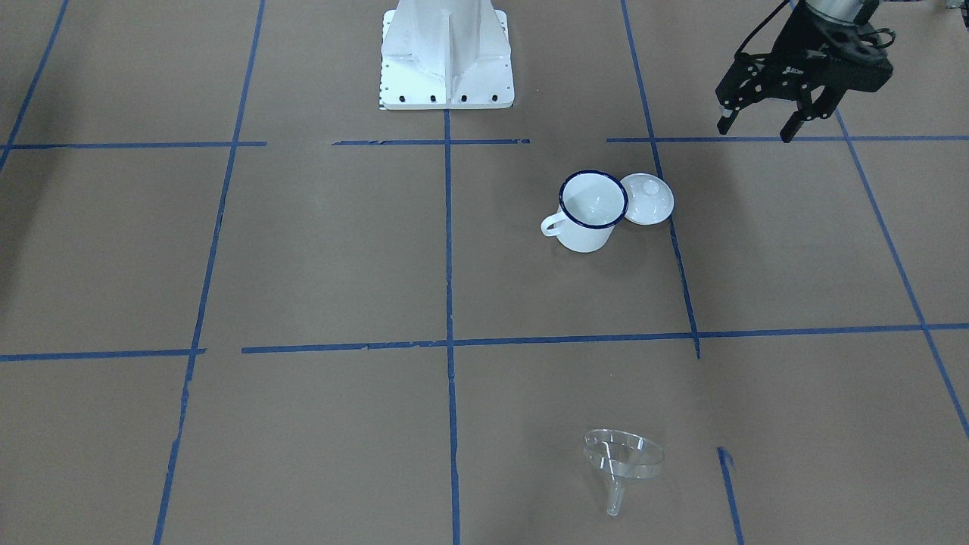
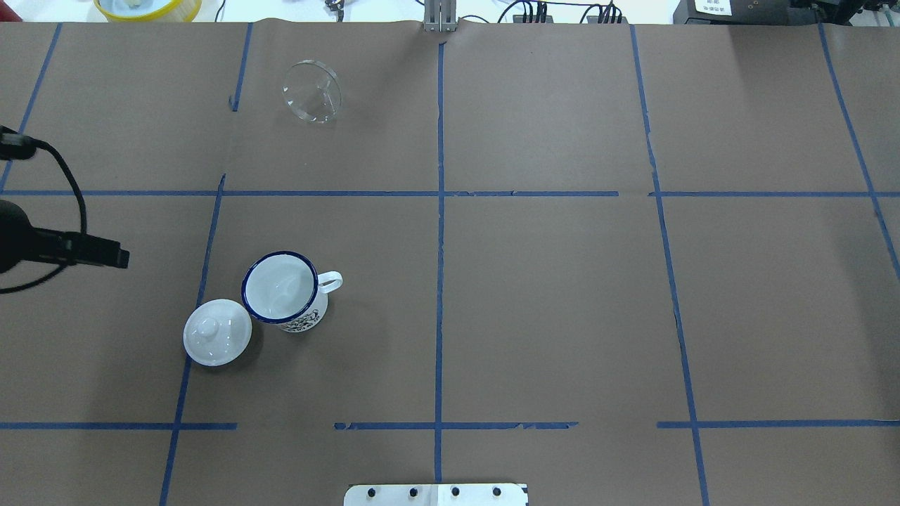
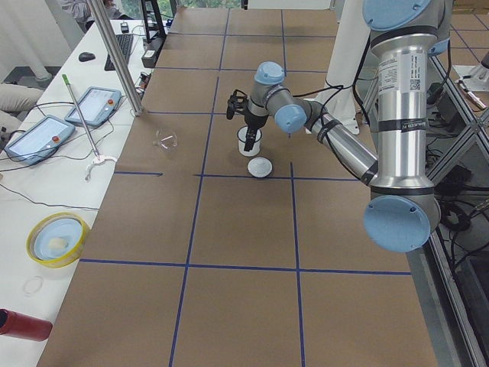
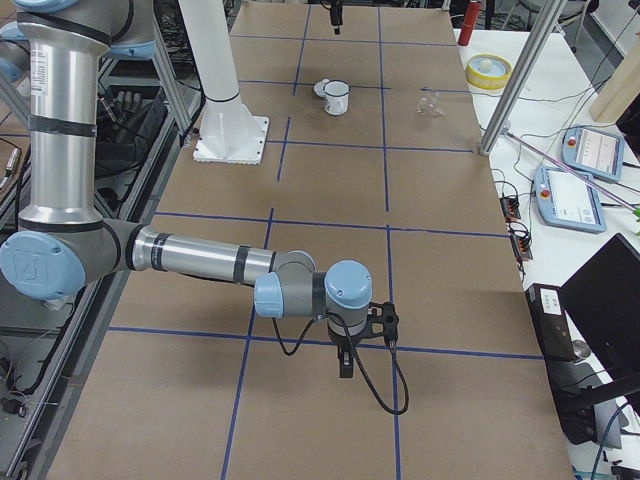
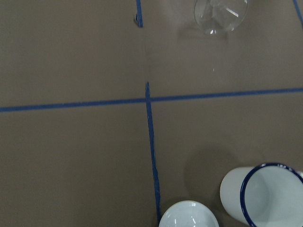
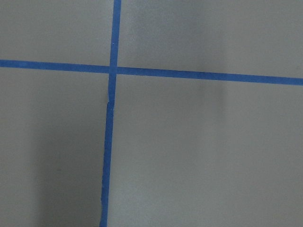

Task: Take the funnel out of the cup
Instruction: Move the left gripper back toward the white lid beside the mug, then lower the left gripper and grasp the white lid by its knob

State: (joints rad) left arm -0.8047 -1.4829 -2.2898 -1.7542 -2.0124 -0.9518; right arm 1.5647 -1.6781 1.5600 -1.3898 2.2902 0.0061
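The white cup (image 1: 583,219) with a dark blue rim stands upright and empty, handle toward the table's middle. It also shows in the overhead view (image 2: 281,292) and the left wrist view (image 5: 265,194). The clear funnel (image 1: 622,458) lies on its side on the table, well apart from the cup, toward the far edge (image 2: 313,91). My left gripper (image 1: 759,125) hangs open and empty above the table, off to the side of the cup and lid. My right gripper (image 4: 345,350) shows only in the exterior right view, far from the cup; it is empty, but I cannot tell whether it is open.
A white domed lid (image 1: 647,198) with a knob lies touching the cup on its outer side. The robot's white base (image 1: 447,68) stands at the near edge. A yellow bowl (image 3: 55,238), tablets (image 3: 95,103) and a metal post (image 3: 114,53) sit beyond the far edge.
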